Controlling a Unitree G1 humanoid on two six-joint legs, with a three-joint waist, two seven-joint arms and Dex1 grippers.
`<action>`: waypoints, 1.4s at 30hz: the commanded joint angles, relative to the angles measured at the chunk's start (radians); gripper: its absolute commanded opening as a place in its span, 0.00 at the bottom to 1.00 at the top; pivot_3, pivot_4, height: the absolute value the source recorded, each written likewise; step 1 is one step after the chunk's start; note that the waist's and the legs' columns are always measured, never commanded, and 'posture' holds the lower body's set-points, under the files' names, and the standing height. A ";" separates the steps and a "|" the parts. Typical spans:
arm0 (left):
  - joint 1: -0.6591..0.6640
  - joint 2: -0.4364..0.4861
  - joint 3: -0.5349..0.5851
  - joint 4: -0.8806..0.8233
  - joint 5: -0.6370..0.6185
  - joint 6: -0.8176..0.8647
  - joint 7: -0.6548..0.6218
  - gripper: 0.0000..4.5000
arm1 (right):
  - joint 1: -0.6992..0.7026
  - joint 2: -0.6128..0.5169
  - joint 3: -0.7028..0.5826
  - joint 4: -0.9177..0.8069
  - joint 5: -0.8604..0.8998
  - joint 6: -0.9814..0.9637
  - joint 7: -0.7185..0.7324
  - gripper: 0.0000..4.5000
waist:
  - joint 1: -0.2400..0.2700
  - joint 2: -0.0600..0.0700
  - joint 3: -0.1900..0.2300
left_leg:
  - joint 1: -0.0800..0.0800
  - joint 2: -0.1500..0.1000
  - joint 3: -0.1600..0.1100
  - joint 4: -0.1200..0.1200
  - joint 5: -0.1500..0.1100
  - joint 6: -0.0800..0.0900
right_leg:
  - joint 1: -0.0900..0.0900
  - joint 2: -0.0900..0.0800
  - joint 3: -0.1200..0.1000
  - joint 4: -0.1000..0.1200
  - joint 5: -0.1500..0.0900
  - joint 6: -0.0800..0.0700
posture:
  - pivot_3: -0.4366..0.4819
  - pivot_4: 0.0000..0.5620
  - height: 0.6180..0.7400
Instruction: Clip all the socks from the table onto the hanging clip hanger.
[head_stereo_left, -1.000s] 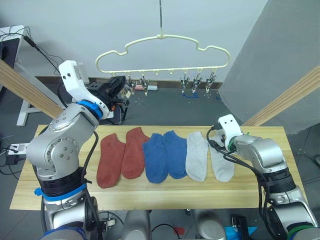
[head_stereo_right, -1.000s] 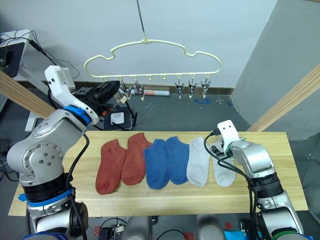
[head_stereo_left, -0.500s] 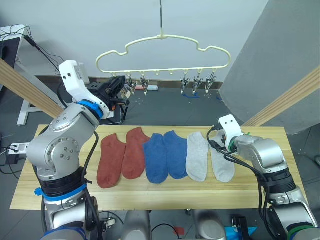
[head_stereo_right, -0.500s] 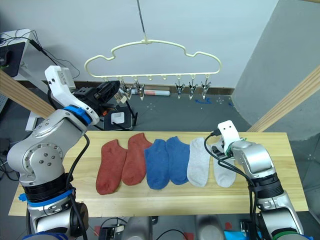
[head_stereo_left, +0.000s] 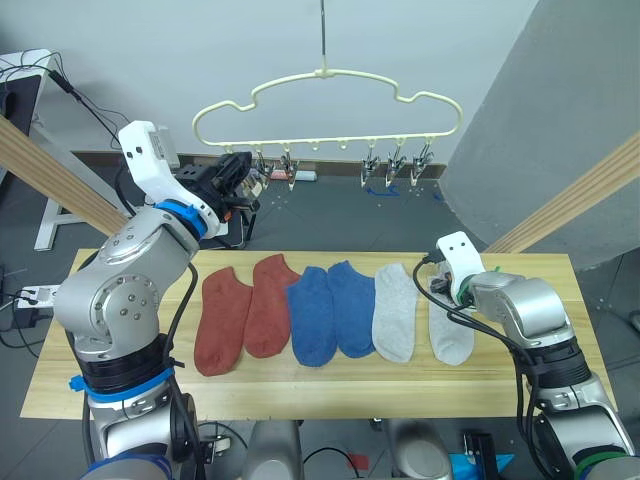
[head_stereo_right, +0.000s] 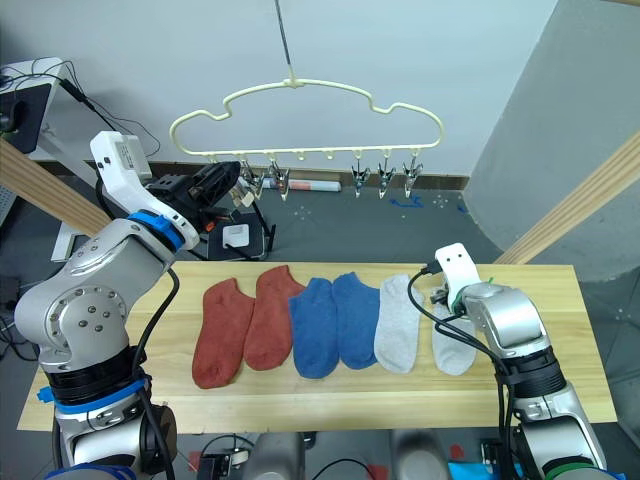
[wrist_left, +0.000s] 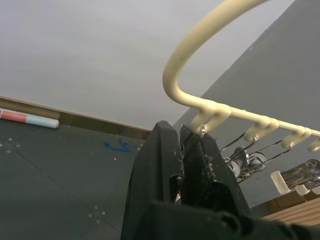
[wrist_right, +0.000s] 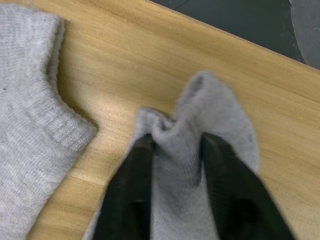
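Your right hand (wrist_right: 172, 145) is down on the surface (head_stereo_left: 300, 390) at the cuff end of the outer grey sock (head_stereo_left: 447, 325); its two fingers (wrist_right: 132, 170) are narrowed onto a bunched fold of that knit — pinching it, with the sock's body flat on the wood. Your left hand (wrist_left: 181, 150) is raised to the left end of the clip hanger (head_stereo_left: 325, 95), fingers pressed together just below the first loop of the pale wire; whether a clip sits between them I cannot tell. Against a second ago, the grey sock's cuff has puckered and shifted slightly toward your right arm; the other five socks — two rust-red (head_stereo_left: 243, 312), two blue (head_stereo_left: 330, 312), one grey (head_stereo_left: 394, 312) — lie as they did, side by side.
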 joint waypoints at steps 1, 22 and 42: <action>0.008 0.007 0.005 -0.038 -0.017 -0.009 -0.003 0.05 | 0.026 -0.003 -0.008 0.016 -0.017 0.019 0.001 0.01 | 0.000 0.000 0.000 | 0.000 0.000 0.000 0.000 0.000 0.000 | 0.000 0.000 0.000 0.000 0.000 0.000 | 0.33 0.72 1.00; -0.008 0.051 0.059 0.010 -0.122 0.027 -0.016 0.05 | -0.073 -0.127 0.013 -0.344 0.144 0.147 0.226 0.00 | -0.002 0.001 0.001 | -0.002 0.000 0.000 0.000 0.000 0.000 | -0.002 0.000 0.000 0.000 0.000 0.000 | 0.33 0.70 1.00; -0.039 0.136 0.057 0.097 -0.166 0.033 -0.031 0.05 | -0.241 0.356 0.085 -0.270 0.195 -0.003 0.125 0.00 | -0.005 0.001 0.001 | -0.005 0.001 0.002 -0.001 0.001 -0.002 | -0.009 -0.001 0.001 0.002 0.000 -0.001 | 0.35 0.66 1.00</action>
